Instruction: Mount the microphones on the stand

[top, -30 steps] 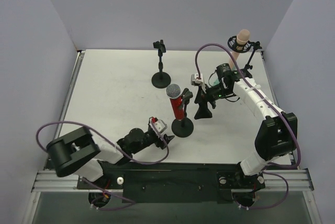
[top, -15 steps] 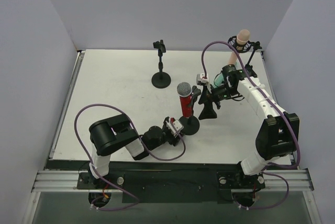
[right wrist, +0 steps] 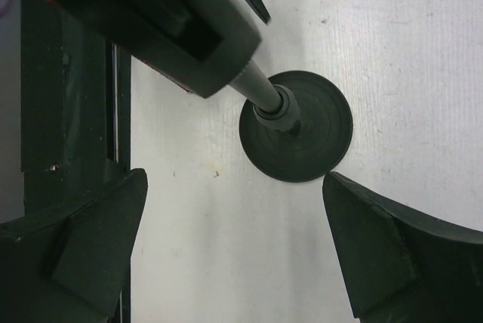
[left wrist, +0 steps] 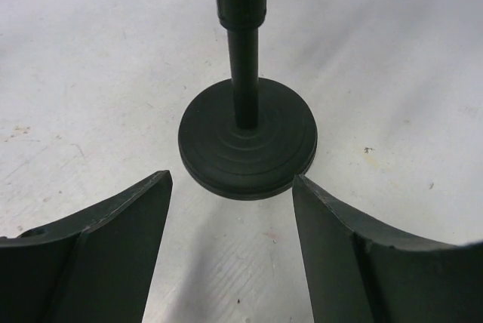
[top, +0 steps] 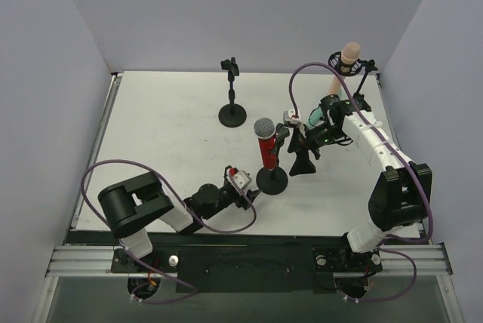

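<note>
Left pincer [left wrist: 231, 181] open, empty, right pincer [right wrist: 234, 178] wide, empty, glittery red microphone [top: 267, 151] silver-headed, upright

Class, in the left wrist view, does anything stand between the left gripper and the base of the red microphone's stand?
Nothing visible does. The left gripper is open and the base sits straight ahead, its near edge between the fingertips, with only bare table around it.
</note>
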Motion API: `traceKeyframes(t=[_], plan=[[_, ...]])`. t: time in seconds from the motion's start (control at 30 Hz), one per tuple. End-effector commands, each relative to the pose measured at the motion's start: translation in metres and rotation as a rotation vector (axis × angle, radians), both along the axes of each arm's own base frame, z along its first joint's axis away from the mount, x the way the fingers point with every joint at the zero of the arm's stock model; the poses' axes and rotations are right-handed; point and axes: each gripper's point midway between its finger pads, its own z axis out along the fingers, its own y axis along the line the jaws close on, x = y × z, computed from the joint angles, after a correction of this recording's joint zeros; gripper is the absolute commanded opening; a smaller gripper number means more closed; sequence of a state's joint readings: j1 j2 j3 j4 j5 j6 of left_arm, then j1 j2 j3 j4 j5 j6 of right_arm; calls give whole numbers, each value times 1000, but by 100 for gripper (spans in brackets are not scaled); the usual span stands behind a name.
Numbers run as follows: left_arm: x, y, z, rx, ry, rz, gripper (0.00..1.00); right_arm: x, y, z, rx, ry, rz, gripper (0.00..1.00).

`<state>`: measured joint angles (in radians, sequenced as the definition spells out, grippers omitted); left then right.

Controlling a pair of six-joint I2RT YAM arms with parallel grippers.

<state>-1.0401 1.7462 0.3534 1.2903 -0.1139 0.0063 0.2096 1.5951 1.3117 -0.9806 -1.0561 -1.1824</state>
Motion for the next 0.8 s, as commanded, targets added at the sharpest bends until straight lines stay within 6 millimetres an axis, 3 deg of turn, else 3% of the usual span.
traceKeyframes(t=[0.0, 0.03, 0.07, 0.1, 0.13, 0.2, 0.33, 0.4, 0.43, 0.47, 0.5, 0.53, 0.57, 0.6, 0.63, 0.77], plan=[[-2, 14, 94, -322, -123, 41, 76, 6, -15, 22, -40, -52, -63, 95], [-4, 20, 102, -339, -118, 50, 77, 9, -19, 26, -44, -65, -88, 95], [-4, 22, 96, -311, -98, 54, 77, 13, -21, 26, -59, -65, -126, 95], [-5, 27, 106, -334, -91, 64, 77, 16, -28, 27, -100, -90, -154, 95], [-6, 28, 93, -283, -52, 68, 78, 23, -31, 29, -111, -100, -207, 94], [-8, 32, 95, -254, -6, 72, 78, 30, -40, 33, -163, -147, -285, 94], [-14, 46, 115, -225, 34, 86, 79, 55, -80, 46, -331, -316, -560, 94], [-18, 60, 134, -251, 15, 94, 80, 58, -99, 54, -389, -403, -674, 95], [-20, 64, 132, -235, 25, 100, 80, 55, -100, 63, -356, -425, -702, 96], [-23, 71, 142, -260, 13, 103, 80, 48, -96, 68, -299, -419, -687, 96], [-24, 74, 137, -241, 23, 106, 80, 42, -88, 69, -249, -418, -640, 98], [-27, 79, 146, -259, 13, 108, 81, 28, -73, 68, -143, -392, -563, 99], [-28, 83, 140, -234, 27, 113, 81, 21, -62, 68, -85, -419, -473, 100], [-30, 87, 148, -255, 17, 113, 81, 6, -45, 64, 9, -397, -371, 100], [-32, 89, 143, -235, 28, 113, 81, 1, -40, 62, 28, -424, -300, 100], [-38, 98, 148, -260, 31, 116, 81, 6, -15, 60, 68, -409, -220, 100]])
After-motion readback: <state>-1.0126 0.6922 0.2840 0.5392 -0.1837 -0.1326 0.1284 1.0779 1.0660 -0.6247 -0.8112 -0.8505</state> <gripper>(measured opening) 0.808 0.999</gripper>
